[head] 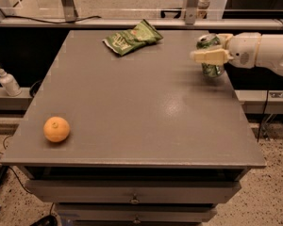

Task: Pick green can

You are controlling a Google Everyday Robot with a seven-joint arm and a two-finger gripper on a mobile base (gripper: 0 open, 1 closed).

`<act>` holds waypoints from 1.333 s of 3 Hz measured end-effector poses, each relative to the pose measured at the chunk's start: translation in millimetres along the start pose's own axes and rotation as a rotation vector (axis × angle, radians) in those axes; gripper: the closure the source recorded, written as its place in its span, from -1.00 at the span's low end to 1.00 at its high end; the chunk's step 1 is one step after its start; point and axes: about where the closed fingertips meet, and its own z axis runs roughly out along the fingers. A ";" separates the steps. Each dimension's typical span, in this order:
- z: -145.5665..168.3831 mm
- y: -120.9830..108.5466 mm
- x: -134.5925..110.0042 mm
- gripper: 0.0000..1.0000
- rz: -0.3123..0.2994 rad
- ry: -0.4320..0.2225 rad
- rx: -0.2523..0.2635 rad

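Gripper (206,47) closes on green can (211,70) at table's (141,112) right edge, chip bag (132,37) apart

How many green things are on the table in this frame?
2. A green chip bag lies near the table's far edge, around the middle. A green can is by the right edge, with the gripper at it, reaching in from the right. Nothing looks hidden.

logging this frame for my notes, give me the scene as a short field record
gripper: reaching in from the right, at the green can
green can: by the table's right edge, partly covered by the gripper
green chip bag: flat, far centre of table
orange: near left corner
table: grey, drawers below
white bottle: ledge left of table
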 end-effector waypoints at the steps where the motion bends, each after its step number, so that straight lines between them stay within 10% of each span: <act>1: 9.9 5.2 -24.2 0.40 -0.004 -0.024 -0.029; 2: 19.7 20.8 -67.4 0.88 -0.037 -0.074 -0.080; 4: 21.2 21.2 -66.9 1.00 -0.037 -0.074 -0.082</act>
